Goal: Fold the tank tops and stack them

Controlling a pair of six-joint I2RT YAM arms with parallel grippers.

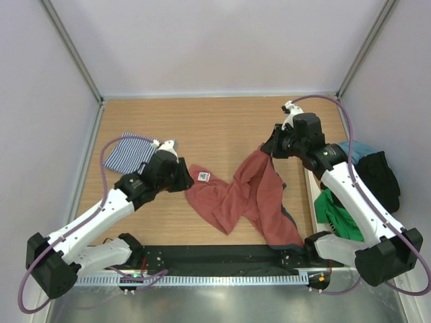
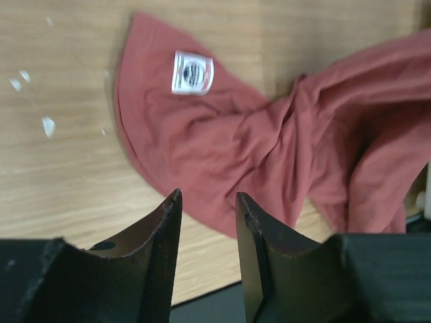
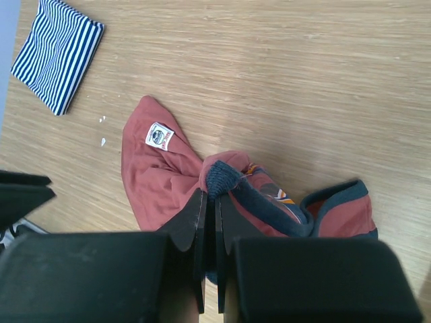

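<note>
The rust-red tank top [image 1: 232,195] lies crumpled mid-table, its white label [image 1: 204,176] facing up. My right gripper [image 1: 265,149] is shut on its dark grey-blue trim [image 3: 219,176] and holds that end lifted off the wood. In the right wrist view the right gripper [image 3: 210,196] pinches the bunched trim between its pads. My left gripper [image 1: 188,180] sits at the top's left edge; its view shows the left gripper [image 2: 209,202] open, jaws apart with nothing between them, over the red cloth [image 2: 269,148]. The navy-and-white striped tank top [image 1: 128,152] lies folded at the far left, also visible as the striped top [image 3: 57,54].
A heap of other clothes sits off the table's right edge: green [image 1: 333,208], black [image 1: 378,176], blue [image 1: 353,148]. A black strip [image 1: 222,256] runs along the near edge. Small white specks [image 3: 102,121] lie on the wood near the striped top.
</note>
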